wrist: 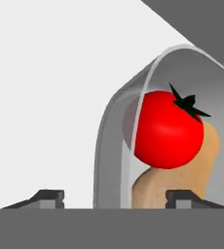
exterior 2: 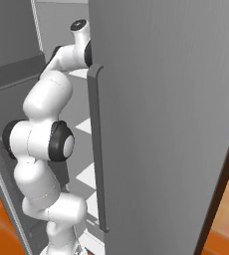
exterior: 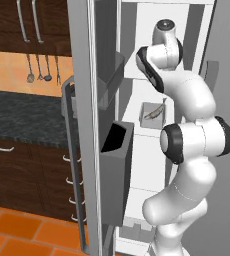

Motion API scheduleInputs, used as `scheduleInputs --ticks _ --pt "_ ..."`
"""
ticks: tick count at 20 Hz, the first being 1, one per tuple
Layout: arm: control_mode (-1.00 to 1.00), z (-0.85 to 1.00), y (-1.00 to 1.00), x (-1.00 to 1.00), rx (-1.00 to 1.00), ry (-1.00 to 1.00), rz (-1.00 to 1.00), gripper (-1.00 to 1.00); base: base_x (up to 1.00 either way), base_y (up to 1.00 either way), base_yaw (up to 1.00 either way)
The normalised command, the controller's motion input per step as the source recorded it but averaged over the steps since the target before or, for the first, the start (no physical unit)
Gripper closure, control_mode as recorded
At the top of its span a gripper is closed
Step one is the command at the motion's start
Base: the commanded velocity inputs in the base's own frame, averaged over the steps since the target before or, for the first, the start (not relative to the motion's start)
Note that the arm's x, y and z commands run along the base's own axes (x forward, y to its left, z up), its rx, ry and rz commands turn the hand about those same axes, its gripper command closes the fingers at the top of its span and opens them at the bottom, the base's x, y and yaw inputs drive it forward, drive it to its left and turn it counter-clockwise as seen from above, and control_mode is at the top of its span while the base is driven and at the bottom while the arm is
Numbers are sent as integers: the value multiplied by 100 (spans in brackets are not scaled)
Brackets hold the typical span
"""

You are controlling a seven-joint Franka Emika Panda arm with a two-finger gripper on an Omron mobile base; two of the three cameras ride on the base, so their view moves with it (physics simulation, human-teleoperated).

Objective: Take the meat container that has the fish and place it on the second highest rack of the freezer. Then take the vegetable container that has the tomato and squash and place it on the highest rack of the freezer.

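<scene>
Hand view: the end effector point(wrist: 115, 197) has its two dark fingertips point(wrist: 48, 197) spread apart, one on either side of the grey rim of the vegetable container point(wrist: 109, 146), not closed on it. Inside the container the tomato point(wrist: 167, 130) rests against the squash point(wrist: 182, 182). The container sits on a white surface inside the freezer point(exterior: 137, 60).

Left base view: lower in the freezer, the meat container point(exterior: 149, 116) with the fish point(exterior: 156, 111) lies on a white rack point(exterior: 147, 131), beside the arm.
</scene>
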Motion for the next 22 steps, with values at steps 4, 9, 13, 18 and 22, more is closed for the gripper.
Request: scheduleInputs --ticks 4,9,13,18,22 --pt "-100 17 1 -80 0 -49 0 -100 0 0 0" --pt "-100 1 33 -89 -1 -36 0 -100 0 0 0" --pt "-100 48 32 -62 0 -36 0 -100 0 0 0" --pt "-100 42 2 -93 0 -15 12 -100 0 0 0" --pt "-100 22 22 -94 0 0 21 -100 0 0 0"
